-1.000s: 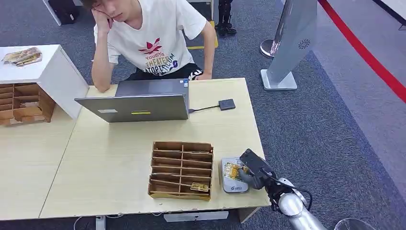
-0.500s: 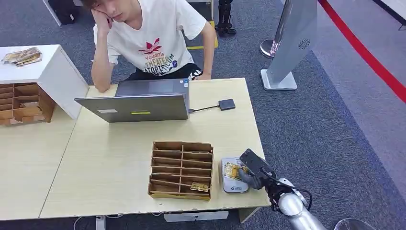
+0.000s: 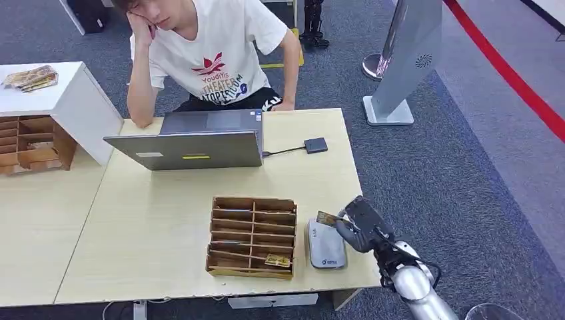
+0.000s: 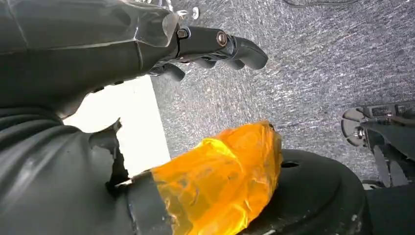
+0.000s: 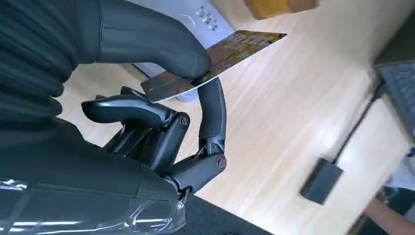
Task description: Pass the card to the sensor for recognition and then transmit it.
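My right hand pinches a gold-patterned card between thumb and a finger, lifted a little above the grey sensor pad near the table's front right corner. The right wrist view shows the card held flat under the thumb, with the sensor pad behind it. My left hand hangs over grey carpet with its fingers loosely apart and nothing in them. A person sits behind the laptop, head propped on one hand.
A wooden slotted card box sits left of the sensor, one card in its front row. A laptop and a small black adapter lie farther back. Another wooden rack stands at far left.
My right hand has lifted the card off the sensor pad and moved it slightly back and up. The pad now lies bare.
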Controlling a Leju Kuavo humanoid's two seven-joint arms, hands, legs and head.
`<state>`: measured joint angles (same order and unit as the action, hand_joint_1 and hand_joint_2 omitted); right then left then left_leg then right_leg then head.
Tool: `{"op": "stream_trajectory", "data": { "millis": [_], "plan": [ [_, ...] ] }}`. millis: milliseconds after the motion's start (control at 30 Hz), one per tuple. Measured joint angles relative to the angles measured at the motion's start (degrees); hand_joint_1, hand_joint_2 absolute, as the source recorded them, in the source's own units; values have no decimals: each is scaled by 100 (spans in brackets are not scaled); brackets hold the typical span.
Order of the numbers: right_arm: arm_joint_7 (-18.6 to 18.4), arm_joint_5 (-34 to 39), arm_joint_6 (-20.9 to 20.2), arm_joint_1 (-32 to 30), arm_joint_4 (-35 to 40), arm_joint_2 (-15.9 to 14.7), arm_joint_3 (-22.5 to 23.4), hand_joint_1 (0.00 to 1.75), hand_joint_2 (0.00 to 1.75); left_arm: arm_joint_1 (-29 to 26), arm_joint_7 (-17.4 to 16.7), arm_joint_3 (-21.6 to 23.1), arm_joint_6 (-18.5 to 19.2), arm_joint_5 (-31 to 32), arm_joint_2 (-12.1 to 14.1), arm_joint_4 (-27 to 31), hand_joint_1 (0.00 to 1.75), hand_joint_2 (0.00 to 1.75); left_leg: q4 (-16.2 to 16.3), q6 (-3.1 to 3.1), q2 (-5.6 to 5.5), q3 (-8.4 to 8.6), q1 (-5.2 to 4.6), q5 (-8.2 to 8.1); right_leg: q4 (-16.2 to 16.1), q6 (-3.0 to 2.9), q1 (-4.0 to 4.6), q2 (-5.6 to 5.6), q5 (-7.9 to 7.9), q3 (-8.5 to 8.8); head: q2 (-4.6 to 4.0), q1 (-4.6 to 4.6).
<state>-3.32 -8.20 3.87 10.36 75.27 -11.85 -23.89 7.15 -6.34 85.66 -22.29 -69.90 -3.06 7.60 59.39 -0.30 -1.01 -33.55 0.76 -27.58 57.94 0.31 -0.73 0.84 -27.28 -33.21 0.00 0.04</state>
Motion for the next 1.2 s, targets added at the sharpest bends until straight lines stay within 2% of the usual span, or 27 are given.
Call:
{"op": "stream_trajectory", "data": {
  "millis": [433,667,833,1000,1200],
  "plan": [
    [221,98,206,-157,873,31,96,175,175,-1,17,0,2,-13,0,-2,0,0,0,0,1,-2,0,0,0,0,0,0,0,-1,0,0],
    [302,-79,317,-68,1257,85,74,175,175,1,50,0,20,15,-2,0,0,0,0,0,0,-4,0,0,0,0,0,0,0,-2,0,-2],
    [284,-643,707,223,1421,197,-75,175,175,12,28,28,55,96,-13,0,0,0,0,1,1,-3,1,2,2,0,0,1,0,-2,0,0],
    [79,-1410,1095,616,1515,396,-339,175,175,52,-50,48,92,188,-28,-2,0,0,0,0,0,-3,0,3,2,-1,0,2,1,-1,0,0],
    [-256,-2676,1568,1126,1526,746,-700,175,175,142,-199,179,171,396,-35,-2,0,0,0,1,-4,-6,0,7,5,-1,0,1,1,-3,0,0]
  ]
}}
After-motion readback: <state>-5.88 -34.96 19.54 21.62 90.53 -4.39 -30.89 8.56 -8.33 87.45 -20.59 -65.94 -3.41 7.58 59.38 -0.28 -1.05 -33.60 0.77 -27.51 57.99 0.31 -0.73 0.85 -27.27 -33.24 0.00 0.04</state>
